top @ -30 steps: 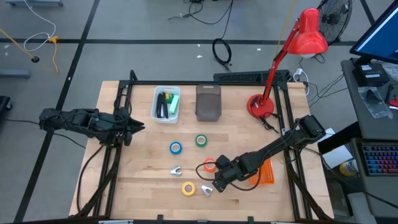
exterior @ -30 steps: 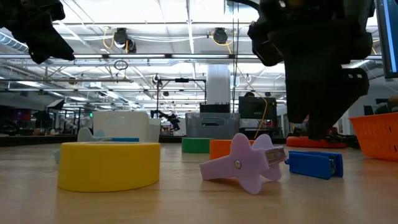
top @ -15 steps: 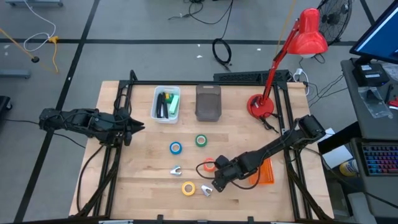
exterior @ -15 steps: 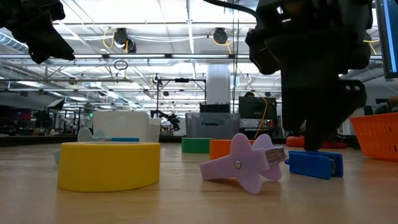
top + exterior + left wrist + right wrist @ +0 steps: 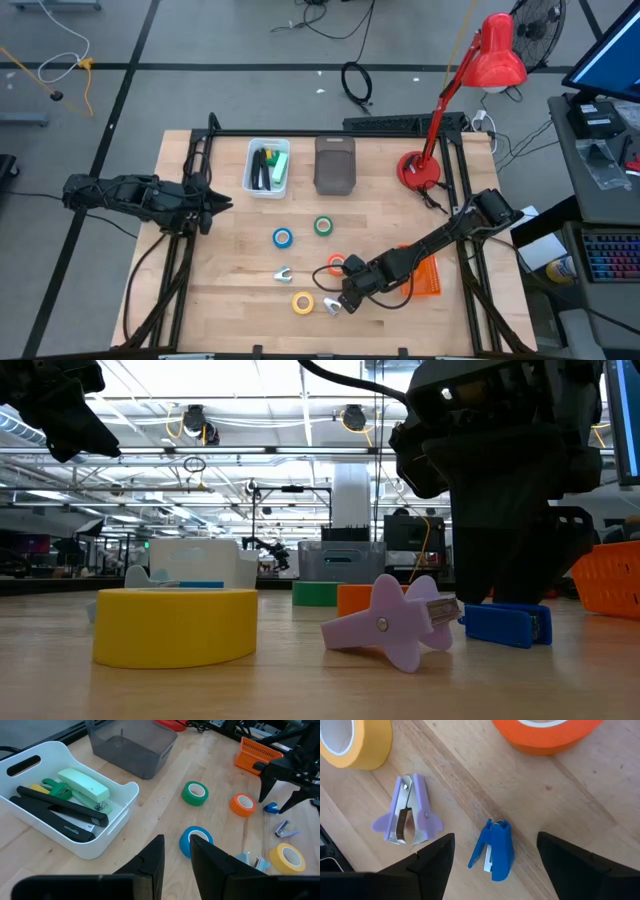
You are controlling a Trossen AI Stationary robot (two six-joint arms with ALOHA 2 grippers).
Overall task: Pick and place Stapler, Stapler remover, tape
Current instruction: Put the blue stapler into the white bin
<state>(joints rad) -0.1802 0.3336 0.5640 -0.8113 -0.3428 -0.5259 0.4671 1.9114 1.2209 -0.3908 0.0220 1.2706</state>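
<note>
- We see our right gripper (image 5: 345, 297) low over the table (image 5: 230, 290), its fingers (image 5: 432, 857) spread wide with nothing between them but the small blue stapler (image 5: 495, 851), which lies untouched on the wood.
- Taking that blue stapler as our landmark: the purple staple remover (image 5: 406, 811) lies just beside it, and the yellow tape (image 5: 302, 302) lies beyond the remover.
- The orange tape (image 5: 336, 265) sits near the stapler on its other side; the green tape (image 5: 323, 226) and blue tape (image 5: 283, 238) lie farther off, towards the white bin (image 5: 250, 180).
- Our left gripper (image 5: 215, 203) waits well apart from the stapler, near the white bin, fingers narrowly parted and holding nothing.
</note>
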